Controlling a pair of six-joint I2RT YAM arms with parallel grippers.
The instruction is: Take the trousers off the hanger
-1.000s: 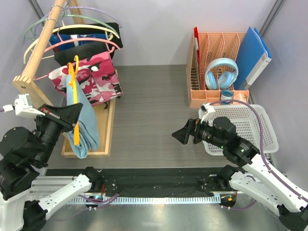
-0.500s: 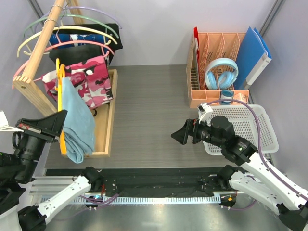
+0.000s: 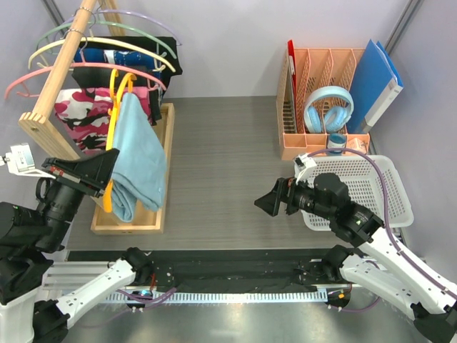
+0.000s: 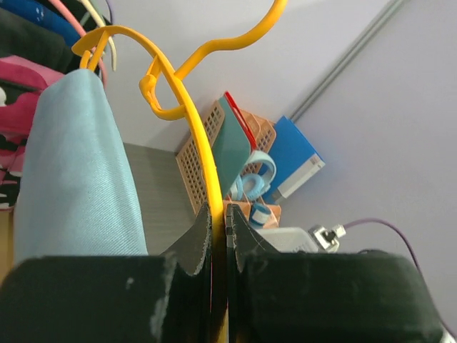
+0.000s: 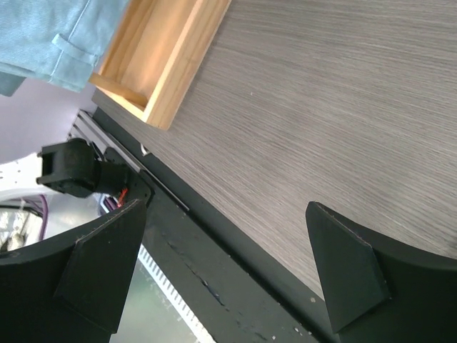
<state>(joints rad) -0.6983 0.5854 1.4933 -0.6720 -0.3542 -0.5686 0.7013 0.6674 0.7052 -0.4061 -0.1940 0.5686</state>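
Between the two black left fingers [image 4: 187,259], in the left wrist view, the yellow arm of the hanger [image 4: 203,168] disappears, so everything below the grip is hidden. The lower part of the trousers [image 4: 77,175] is also covered by the finger in front. In the right wrist view only a corner of the trousers [image 5: 50,39] shows at the top left, cut off by the picture edge.

The surface [image 3: 221,157] is grey with a fine wood grain, and pale grey walls close it at the back and the right side. A wooden tray [image 3: 163,182] and a wooden rack [image 3: 61,71] with other hangers and garments stand at the left. A file organiser [image 3: 314,71] with blue headphones [image 3: 327,107] and a white basket [image 3: 389,187] stand at the right.

The left fingers [image 3: 91,171] are clenched on the hanger [image 3: 111,139], which is held up in the air over the tray, with its hook toward the rack. The trousers [image 3: 139,153] hang folded over the hanger, just beside the left fingers; I cannot tell if the cloth touches them. The right fingers [image 3: 268,202] are well apart from the trousers, over the bare surface. In their own view the right fingers [image 5: 100,264] are spread wide and hold nothing.
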